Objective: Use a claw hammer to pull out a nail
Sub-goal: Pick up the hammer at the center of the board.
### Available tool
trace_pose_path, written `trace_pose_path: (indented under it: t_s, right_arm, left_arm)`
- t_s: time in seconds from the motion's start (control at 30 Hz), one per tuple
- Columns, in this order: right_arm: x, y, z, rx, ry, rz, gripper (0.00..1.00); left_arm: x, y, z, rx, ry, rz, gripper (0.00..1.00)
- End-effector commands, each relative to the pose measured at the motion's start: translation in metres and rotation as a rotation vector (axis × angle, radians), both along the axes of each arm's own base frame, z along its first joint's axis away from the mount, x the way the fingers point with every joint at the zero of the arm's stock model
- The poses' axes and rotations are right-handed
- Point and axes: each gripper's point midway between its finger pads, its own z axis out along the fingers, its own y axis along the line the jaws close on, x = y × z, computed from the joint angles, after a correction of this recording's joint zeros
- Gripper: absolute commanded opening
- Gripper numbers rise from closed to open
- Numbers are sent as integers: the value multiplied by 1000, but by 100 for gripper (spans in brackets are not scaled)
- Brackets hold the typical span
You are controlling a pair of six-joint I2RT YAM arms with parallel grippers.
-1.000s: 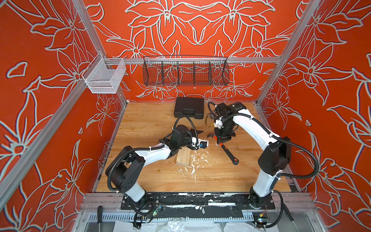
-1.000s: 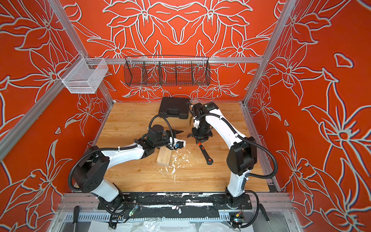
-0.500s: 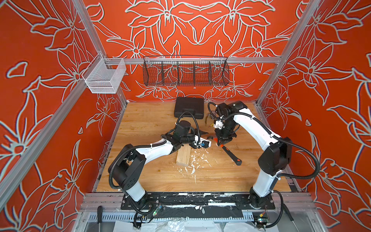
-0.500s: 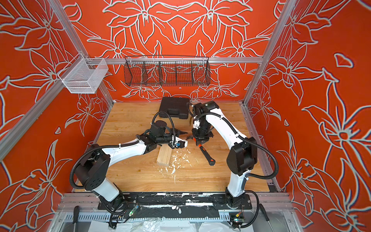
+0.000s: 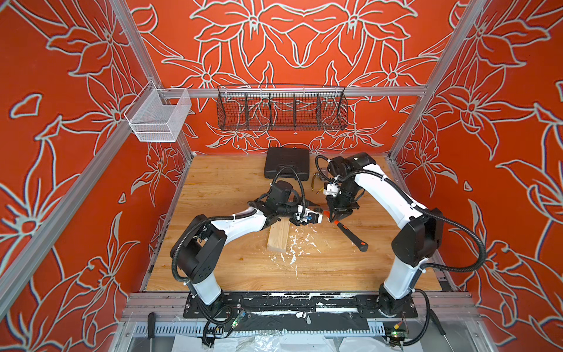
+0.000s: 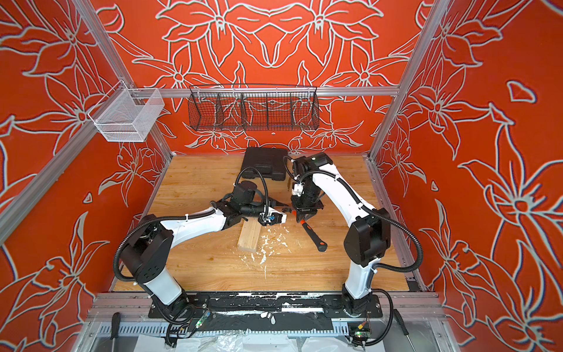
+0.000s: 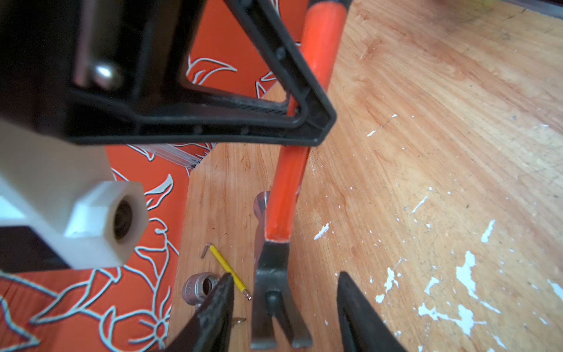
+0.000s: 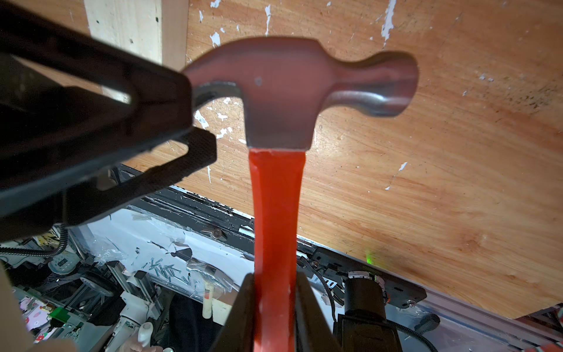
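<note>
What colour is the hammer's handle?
Bright orange; the hammer shows it best in the right wrist view.

The claw hammer has a silver-grey steel head with a curved, split claw, an orange handle and a black rubber end. It is held by the orange part.

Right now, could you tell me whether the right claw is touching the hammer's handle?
Touching. The right wrist view shows the right claw clamping the claw hammer by its orange handle, no gap.
</note>
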Motion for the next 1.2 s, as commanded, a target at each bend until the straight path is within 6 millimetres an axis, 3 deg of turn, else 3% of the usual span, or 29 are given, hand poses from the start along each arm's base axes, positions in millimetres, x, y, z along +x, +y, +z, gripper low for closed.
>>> trace_pose_path:
  t_s: [0.0, 0.5, 1.17]
  right_arm:
    - [-8, 3, 22, 46, -12, 16, 0]
    - [-7, 8, 23, 55, -7, 17, 0]
    - [-7, 13, 24, 66, -1, 13, 0]
  left_arm:
    - [-5, -5, -4, 3, 33, -35, 51]
    - [10, -20, -1, -24, -26, -3, 42]
    - [1, -16, -5, 15, -48, -12, 12]
